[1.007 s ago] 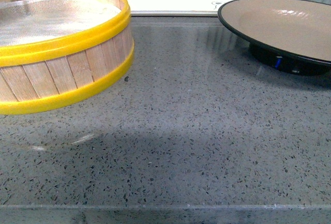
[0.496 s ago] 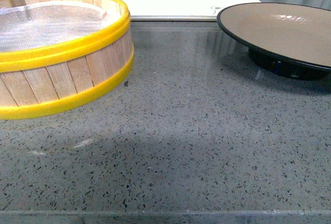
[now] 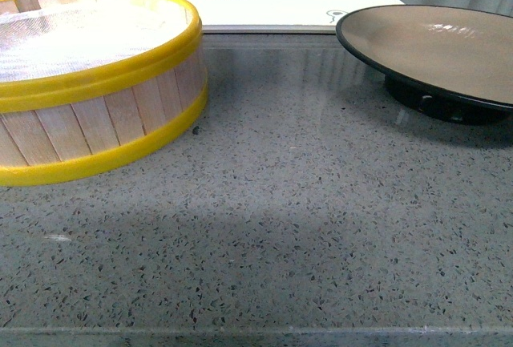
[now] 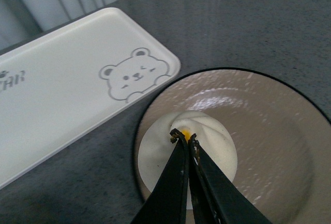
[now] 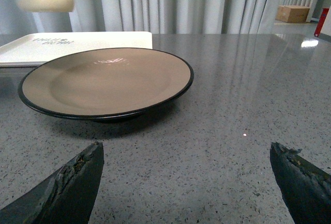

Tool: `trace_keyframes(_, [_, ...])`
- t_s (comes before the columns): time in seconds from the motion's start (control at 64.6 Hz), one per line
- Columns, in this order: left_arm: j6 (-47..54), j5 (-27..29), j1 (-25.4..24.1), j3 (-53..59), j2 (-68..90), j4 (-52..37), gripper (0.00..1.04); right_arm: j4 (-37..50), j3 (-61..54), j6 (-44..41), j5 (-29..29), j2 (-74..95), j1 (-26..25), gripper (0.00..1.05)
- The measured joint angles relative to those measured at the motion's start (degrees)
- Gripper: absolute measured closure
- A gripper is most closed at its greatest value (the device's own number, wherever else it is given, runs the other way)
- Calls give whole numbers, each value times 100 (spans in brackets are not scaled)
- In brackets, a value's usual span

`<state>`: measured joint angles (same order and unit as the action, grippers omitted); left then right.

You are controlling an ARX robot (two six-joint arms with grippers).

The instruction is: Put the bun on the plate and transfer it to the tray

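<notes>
Zero of two steps done: the left gripper is pinched on the bun, which hangs above the plate, not set down. The right gripper is spread wide, empty; transfer to the tray is outstanding.

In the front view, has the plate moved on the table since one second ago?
No. Against the tray, the plate keeps its place: its left rim stays beside the tray's near right corner. Both only shift slightly down together.
</notes>
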<state>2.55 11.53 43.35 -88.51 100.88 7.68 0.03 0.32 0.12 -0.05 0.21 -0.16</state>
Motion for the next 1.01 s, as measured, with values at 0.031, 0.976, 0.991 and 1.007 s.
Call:
trace_keyframes(0.031, [-7, -13, 94, -98, 111, 0, 101, 0, 0, 0, 0, 0, 0, 9])
trace_keyframes(0.976, [-337, 48, 426, -533, 1499, -758, 99, 0, 0, 0, 0, 0, 0, 9])
trace_keyframes(0.991, [-358, 50, 404, -525, 1478, -793, 94, 0, 0, 0, 0, 0, 0, 9])
trace_keyframes(1.007, [-376, 44, 387, -522, 1456, -813, 91, 0, 0, 0, 0, 0, 0, 9])
